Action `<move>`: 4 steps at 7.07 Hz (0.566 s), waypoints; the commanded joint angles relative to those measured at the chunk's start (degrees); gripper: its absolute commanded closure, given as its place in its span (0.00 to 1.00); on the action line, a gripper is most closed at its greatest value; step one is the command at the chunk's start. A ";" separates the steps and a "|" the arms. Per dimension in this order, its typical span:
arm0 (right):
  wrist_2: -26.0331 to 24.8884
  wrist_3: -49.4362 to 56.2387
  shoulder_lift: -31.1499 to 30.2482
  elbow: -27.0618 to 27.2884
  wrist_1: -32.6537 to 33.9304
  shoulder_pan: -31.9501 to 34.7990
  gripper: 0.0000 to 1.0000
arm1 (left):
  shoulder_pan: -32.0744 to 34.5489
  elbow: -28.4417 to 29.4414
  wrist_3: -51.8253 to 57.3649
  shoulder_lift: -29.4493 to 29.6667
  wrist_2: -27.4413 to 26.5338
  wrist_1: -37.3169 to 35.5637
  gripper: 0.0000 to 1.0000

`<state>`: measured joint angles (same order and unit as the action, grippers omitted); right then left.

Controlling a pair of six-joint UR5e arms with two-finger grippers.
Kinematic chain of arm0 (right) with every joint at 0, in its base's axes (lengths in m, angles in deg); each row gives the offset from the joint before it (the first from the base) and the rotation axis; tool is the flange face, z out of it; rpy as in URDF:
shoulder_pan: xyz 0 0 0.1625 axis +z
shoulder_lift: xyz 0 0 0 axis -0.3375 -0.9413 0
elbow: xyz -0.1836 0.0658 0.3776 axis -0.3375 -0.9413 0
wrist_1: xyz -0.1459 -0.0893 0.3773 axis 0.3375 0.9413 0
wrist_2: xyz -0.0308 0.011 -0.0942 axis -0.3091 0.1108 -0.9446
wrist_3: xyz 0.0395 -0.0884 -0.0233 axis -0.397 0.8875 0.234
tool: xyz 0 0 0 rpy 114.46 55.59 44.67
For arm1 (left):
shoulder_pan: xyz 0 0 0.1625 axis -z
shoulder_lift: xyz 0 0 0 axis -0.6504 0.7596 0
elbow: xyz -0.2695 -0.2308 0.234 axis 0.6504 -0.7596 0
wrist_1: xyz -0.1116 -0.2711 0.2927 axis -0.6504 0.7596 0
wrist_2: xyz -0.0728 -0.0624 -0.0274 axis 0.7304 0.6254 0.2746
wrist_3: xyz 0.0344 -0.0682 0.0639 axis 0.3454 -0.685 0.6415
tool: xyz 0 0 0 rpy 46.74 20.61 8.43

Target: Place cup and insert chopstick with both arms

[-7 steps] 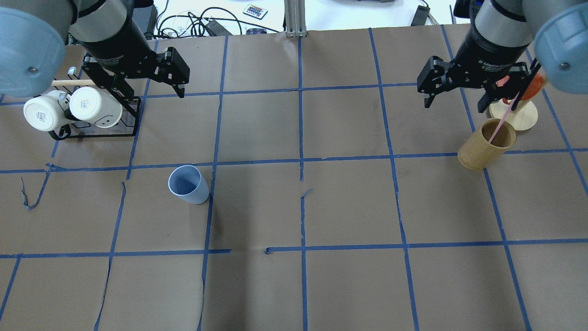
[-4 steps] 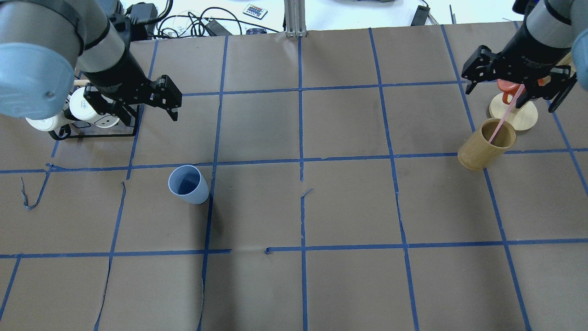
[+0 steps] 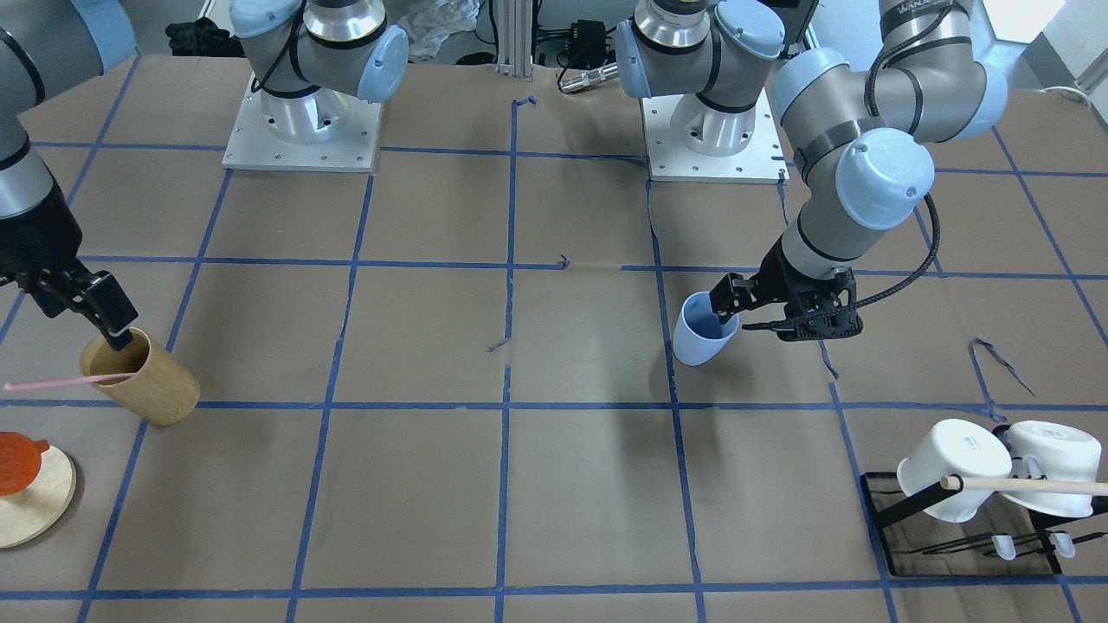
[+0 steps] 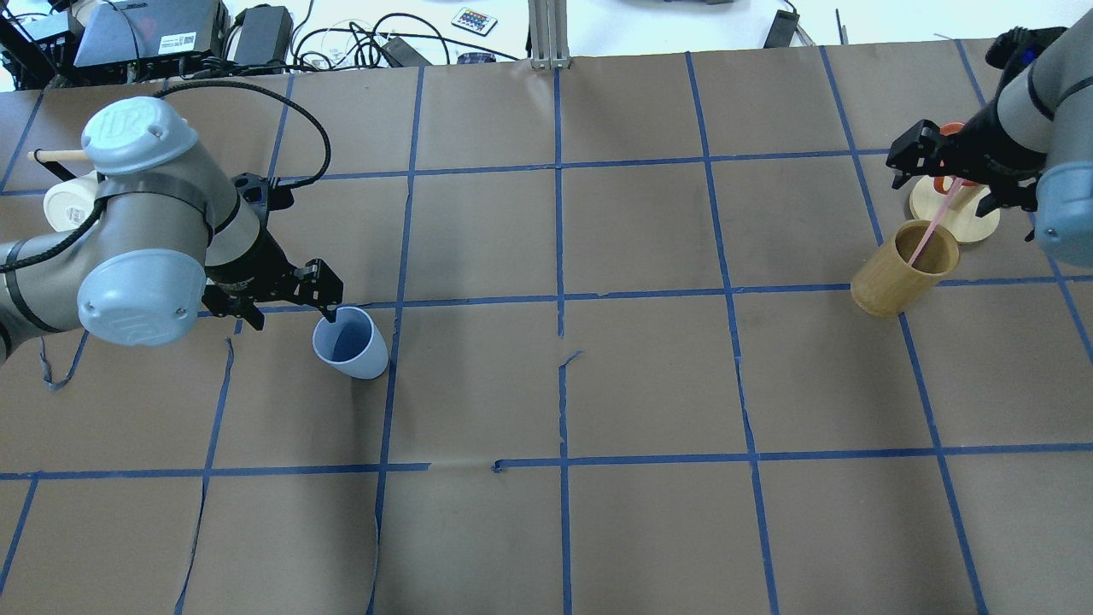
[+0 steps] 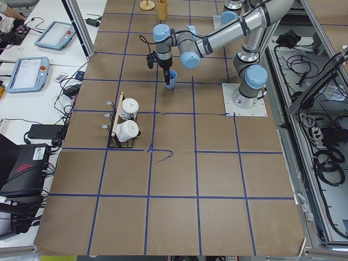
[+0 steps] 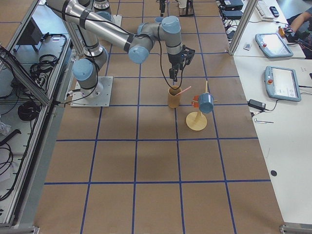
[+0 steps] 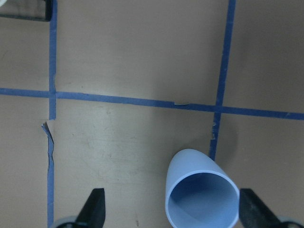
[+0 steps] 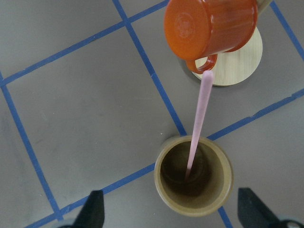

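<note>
The light-blue cup [image 4: 350, 342] stands upright left of the table's middle; it also shows in the front view [image 3: 703, 333]. My left gripper [image 4: 290, 312] is open just above it. In the left wrist view the cup [image 7: 202, 194] lies between the fingers, close to the right one. The pale-pink chopstick [image 4: 935, 218] leans in a tan wooden cylinder [image 4: 901, 273] at the far right. My right gripper [image 4: 943, 175] is open above and behind it, holding nothing. In the right wrist view the chopstick [image 8: 199, 118] and cylinder [image 8: 194, 183] lie between the fingers.
An orange mug [image 8: 209, 23] hangs on a round wooden stand [image 4: 961, 218] just behind the cylinder, close to the chopstick's top. A black rack [image 3: 961, 519] with two white mugs [image 3: 952, 467] and a wooden dowel stands at the far left.
My left gripper has moved from the mug rack toward me to the cup. My right gripper has moved right, over the stand and the cylinder. Cup and chopstick have not moved.
</note>
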<state>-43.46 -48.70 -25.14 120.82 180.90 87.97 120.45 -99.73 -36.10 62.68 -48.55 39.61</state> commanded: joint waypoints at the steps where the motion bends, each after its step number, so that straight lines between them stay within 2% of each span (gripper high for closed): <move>1: 0.59 1.80 3.26 1.38 7.37 -2.24 0.05 | -0.08 -1.08 0.19 0.76 0.13 -0.11 0.02; 2: 0.59 1.88 3.72 1.29 8.45 -2.24 0.11 | -0.08 -0.56 -0.07 2.16 0.21 -1.84 0.30; 3: 0.59 1.97 4.07 1.20 9.85 -2.24 0.18 | 0.53 -1.08 -0.77 3.13 2.30 -1.95 0.43; 4: 0.50 2.06 5.64 1.11 12.13 -2.24 0.20 | 0.45 -1.69 0.18 3.66 6.59 -1.69 0.69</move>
<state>-42.90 -46.76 -20.96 122.02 190.53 85.77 120.77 -100.84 -36.39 65.44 -45.87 37.96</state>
